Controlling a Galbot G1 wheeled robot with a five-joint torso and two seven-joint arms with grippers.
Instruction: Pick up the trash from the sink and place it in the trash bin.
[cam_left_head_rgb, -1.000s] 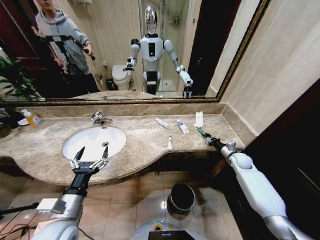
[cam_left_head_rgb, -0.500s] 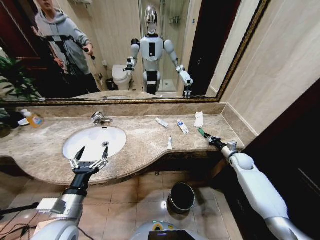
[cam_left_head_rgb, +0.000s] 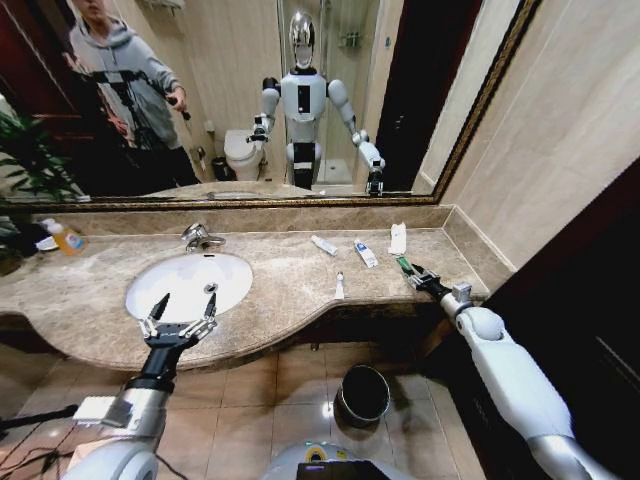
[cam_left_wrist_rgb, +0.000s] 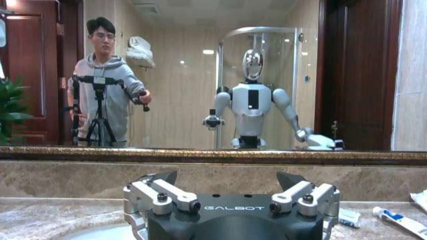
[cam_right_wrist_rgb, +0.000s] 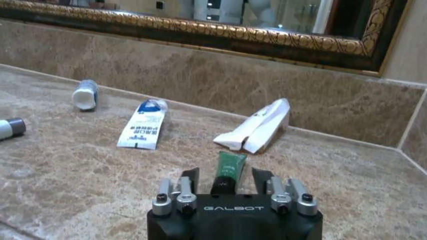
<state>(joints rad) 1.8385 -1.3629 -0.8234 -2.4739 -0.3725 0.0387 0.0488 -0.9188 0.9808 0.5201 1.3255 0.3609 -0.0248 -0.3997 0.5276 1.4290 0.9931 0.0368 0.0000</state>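
Note:
My right gripper (cam_left_head_rgb: 418, 275) is low over the countertop at the right end, open, with the green-black piece (cam_right_wrist_rgb: 231, 165) lying between its fingers (cam_right_wrist_rgb: 189, 181), apart from both. Beyond it lie the flat white wrapper (cam_right_wrist_rgb: 257, 129), a white tube with blue print (cam_right_wrist_rgb: 143, 129) and a smaller tube (cam_right_wrist_rgb: 85, 94). A small white tube with a grey cap rests near the counter's front edge. My left gripper (cam_left_head_rgb: 180, 312) hangs open and empty over the front rim of the white sink (cam_left_head_rgb: 190, 280). The black trash bin (cam_left_head_rgb: 363, 393) stands on the floor below the counter.
A chrome faucet (cam_left_head_rgb: 200, 237) stands behind the basin and an orange-yellow bottle (cam_left_head_rgb: 65, 237) at the far left. The mirror's gilded frame (cam_left_head_rgb: 300, 202) and the marble backsplash close off the counter's back. A tiled wall bounds the right end.
My right gripper has opened wider around the green-black piece. The left arm has not moved.

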